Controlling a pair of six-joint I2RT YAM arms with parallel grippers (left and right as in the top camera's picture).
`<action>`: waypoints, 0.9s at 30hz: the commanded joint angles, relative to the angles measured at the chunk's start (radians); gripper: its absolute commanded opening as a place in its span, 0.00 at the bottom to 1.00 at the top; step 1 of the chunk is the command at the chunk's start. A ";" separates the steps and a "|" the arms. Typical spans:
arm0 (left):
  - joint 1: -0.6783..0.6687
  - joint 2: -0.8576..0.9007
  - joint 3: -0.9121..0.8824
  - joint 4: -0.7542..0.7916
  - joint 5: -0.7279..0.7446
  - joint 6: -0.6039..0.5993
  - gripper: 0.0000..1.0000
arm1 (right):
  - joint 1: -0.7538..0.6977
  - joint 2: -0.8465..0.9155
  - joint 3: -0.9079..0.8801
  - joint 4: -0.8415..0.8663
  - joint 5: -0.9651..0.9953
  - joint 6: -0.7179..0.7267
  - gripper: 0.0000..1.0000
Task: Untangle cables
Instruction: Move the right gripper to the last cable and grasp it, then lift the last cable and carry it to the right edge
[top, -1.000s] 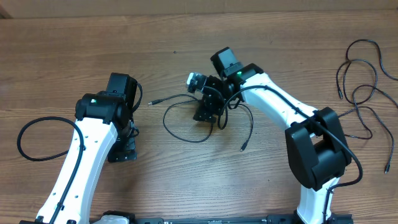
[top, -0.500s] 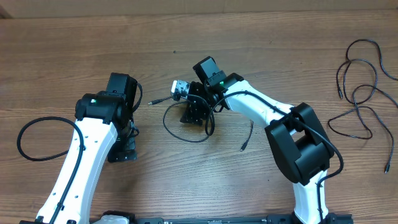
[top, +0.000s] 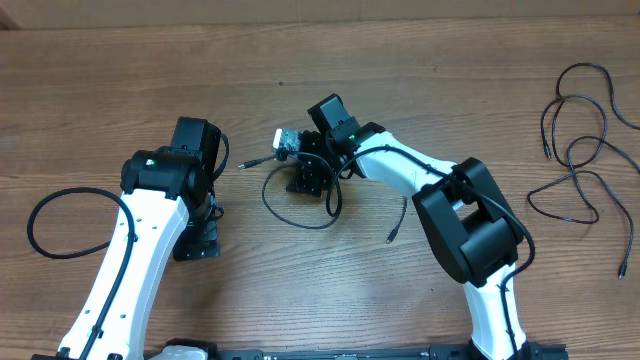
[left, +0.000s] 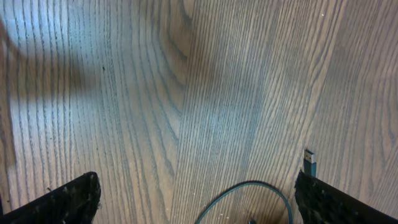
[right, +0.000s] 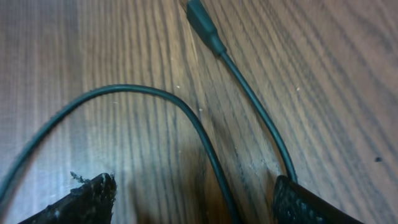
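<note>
From above, both claws are buried under their own wrists. Only the wrist cameras show fingers, and those are cut off at the bottom edge.

The right claw (right: 194, 186) stands spread, pinching nothing. The cable (right: 149, 96) arcs in between its fingers, and a second strand slants down to the right fingertip (right: 311, 202); whether it touches there I cannot tell. That strand ends in a plug (right: 200, 22) ahead of the claw, its long axis pointing away from the fingers and a little left. Behind the claw, the cable's other end (top: 392, 238) lies loose beside the arm.

The left claw (left: 196, 180) is spread wide over the bare surface (left: 186, 74), gripping nothing. A plug tip (left: 309, 163) lies just beside its right finger, pointing straight away from the claw. A curved cord (left: 249, 185) between the fingers is cut off below, and I cannot tell what it belongs to.

The other cables (top: 575, 150) sprawl well behind the right claw, one running off the edge.
</note>
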 joint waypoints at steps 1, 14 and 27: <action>0.004 -0.019 0.014 -0.003 -0.018 0.008 1.00 | -0.002 0.032 -0.005 0.016 0.000 -0.001 0.75; 0.004 -0.019 0.014 -0.003 -0.018 0.008 1.00 | -0.002 0.034 -0.004 0.024 0.138 0.008 0.12; 0.004 -0.019 0.014 -0.003 -0.018 0.008 1.00 | -0.002 -0.017 0.032 -0.041 0.441 0.320 0.04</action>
